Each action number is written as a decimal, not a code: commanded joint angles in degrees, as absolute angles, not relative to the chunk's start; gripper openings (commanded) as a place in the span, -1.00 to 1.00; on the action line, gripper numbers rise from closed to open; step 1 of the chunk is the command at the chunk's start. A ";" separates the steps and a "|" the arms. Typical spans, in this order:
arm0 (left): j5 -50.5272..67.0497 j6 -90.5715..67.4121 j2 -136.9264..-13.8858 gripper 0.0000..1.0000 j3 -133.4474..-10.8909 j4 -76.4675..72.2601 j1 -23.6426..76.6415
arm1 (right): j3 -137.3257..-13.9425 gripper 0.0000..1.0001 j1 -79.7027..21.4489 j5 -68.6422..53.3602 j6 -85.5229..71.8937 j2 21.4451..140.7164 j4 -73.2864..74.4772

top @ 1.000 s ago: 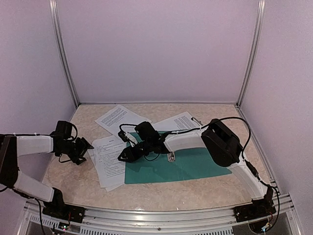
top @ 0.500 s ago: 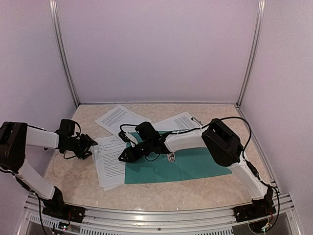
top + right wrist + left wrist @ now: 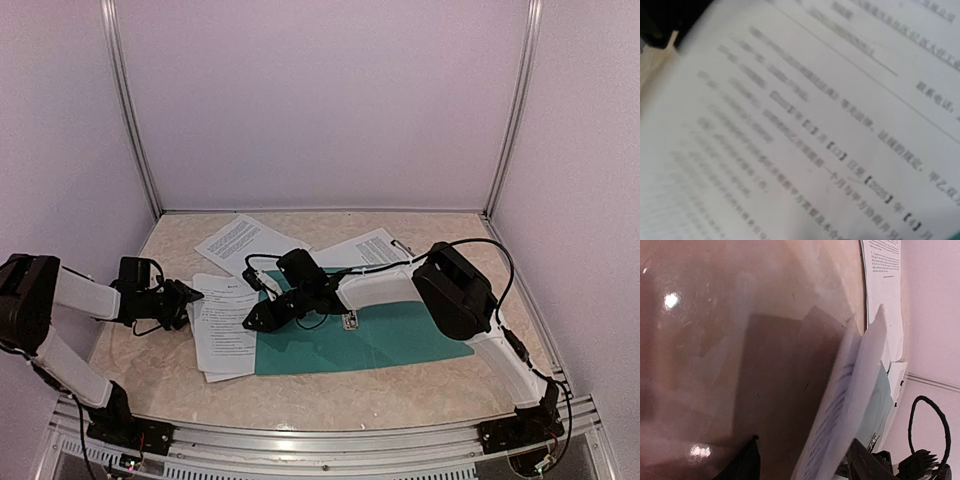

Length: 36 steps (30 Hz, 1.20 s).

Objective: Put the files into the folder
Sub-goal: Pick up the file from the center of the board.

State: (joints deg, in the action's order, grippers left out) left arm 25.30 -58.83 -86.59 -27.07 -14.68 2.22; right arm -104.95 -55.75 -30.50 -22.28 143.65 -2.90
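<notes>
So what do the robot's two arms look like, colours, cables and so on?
The left arm and right arm match: smooth white links between bulky rounded black joints. The left gripper and right gripper are black. A thin black cable loops along the right arm. No markings are readable.

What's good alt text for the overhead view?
A stack of printed sheets overlaps the left end of a teal folder; the robot's right pincer is over the stack, its left pincer at the stack's left edge. Another sheet lies farther back.
</notes>
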 commanded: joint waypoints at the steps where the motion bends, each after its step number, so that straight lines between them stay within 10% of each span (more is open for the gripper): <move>1: 25.91 -59.98 -83.06 0.12 -24.40 -10.28 2.20 | -103.56 -0.36 -56.13 -30.41 -23.12 145.37 3.52; 22: 29.35 -61.08 -91.73 0.06 -25.37 -17.94 4.63 | -103.54 -0.40 -56.14 -30.66 -23.03 145.03 3.60; 30: 28.57 -59.21 -90.55 -0.48 -25.02 -16.74 6.05 | -103.84 -0.36 -56.10 -30.79 -22.86 144.81 3.87; 36: 27.68 -53.13 -84.52 -1.00 -28.81 -3.98 6.29 | -103.80 0.14 -56.07 -30.25 -21.36 142.22 5.03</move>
State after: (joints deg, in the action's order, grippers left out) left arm 29.28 -58.65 -89.60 -25.96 -15.88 5.63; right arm -105.10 -55.77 -32.45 -22.06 143.39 -2.61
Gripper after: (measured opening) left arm 0.020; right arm 0.502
